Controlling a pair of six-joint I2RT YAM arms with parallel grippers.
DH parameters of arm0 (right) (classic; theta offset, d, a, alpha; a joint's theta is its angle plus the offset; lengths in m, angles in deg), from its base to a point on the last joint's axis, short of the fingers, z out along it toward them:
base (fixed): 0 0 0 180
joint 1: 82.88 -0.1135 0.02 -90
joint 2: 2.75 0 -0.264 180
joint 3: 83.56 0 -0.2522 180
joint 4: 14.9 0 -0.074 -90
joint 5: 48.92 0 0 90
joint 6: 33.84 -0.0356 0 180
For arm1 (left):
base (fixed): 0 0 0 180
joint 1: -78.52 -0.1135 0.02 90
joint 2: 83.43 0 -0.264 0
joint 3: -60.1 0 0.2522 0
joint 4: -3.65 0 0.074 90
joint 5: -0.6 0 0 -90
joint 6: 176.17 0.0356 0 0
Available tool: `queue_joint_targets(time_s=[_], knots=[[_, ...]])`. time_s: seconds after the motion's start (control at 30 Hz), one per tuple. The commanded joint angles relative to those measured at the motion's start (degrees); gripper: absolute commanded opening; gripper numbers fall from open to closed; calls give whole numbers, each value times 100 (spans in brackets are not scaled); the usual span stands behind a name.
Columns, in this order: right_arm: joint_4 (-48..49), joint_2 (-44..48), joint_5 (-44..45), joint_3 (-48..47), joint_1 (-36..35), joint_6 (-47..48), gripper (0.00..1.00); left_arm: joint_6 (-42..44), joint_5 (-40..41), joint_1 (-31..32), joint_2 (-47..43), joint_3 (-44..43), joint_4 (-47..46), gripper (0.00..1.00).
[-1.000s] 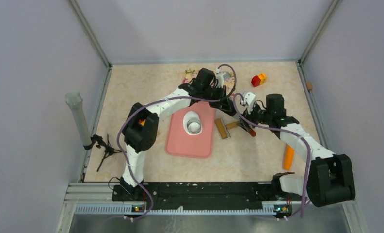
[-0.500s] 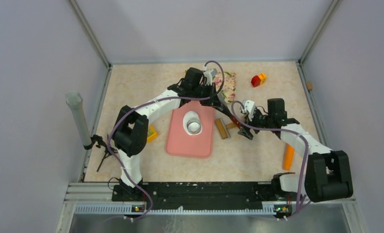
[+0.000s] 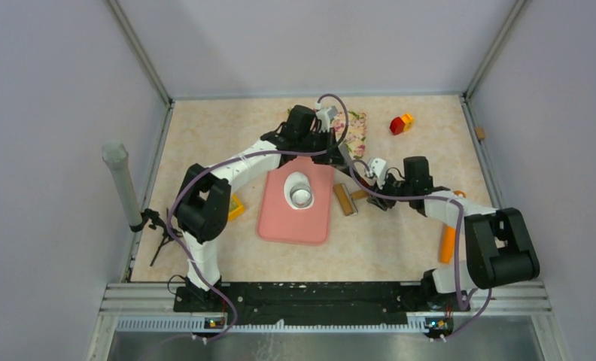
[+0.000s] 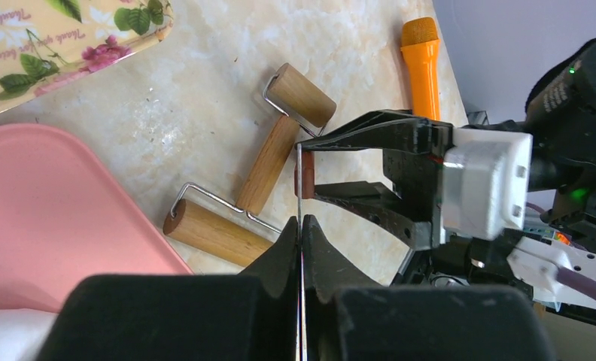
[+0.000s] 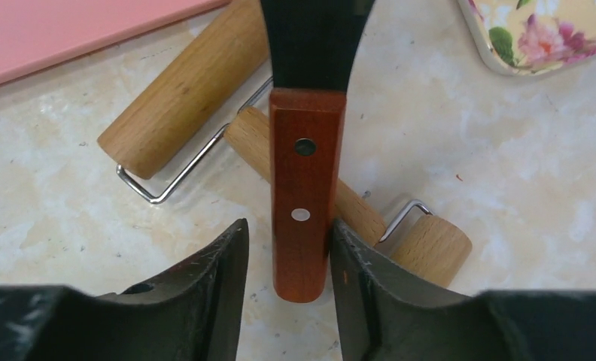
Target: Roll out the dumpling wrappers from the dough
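The dough (image 3: 296, 183) is a white lump on the pink mat (image 3: 295, 222), with a metal ring (image 3: 303, 198) at its near end. No dumpling wrappers show in any view. My left gripper (image 4: 300, 226) is shut on the thin blade (image 4: 299, 180) of a scraper, right of the mat above the table. The scraper's red-brown wooden handle (image 5: 302, 188) sits between the fingers of my right gripper (image 5: 287, 226). That gripper is open: the right finger touches the handle and a small gap remains on the left. From above, the two grippers (image 3: 346, 159) (image 3: 372, 189) meet.
A wooden double-ended roller (image 3: 345, 199) (image 5: 182, 90) lies on the table under the scraper. A floral tray (image 3: 355, 128) sits behind it. An orange tool (image 3: 448, 243), a red and yellow block (image 3: 400, 124) and a grey post (image 3: 122, 180) stand farther off.
My right gripper has moved down to the scraper's handle and its jaws have narrowed around it. The left arm shifted left with the blade, then held still.
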Motion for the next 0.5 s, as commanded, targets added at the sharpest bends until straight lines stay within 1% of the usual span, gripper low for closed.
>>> queue_joint_targets(time_s=[0.0,0.23,0.27,0.3,0.37,0.4,0.47], knots=[[19,-306,69,-389,-41,-58,41,-16,-70,-34,-466,92,-310,0],[-71,-404,-119,-392,-40,25,37,-121,-144,-131,-603,245,-456,0],[-86,-425,-120,-401,-44,39,34,-130,-142,-134,-612,270,-475,0],[-160,-452,-135,-429,-47,66,28,-136,-150,-144,-623,284,-482,0],[-445,-485,-205,-525,-43,182,7,-140,-168,-152,-624,288,-483,0],[-584,-471,-249,-600,-46,234,0,-140,-184,-149,-624,288,-483,0],[-836,-336,-247,-735,-46,308,0,-108,-219,-162,-637,286,-477,0]])
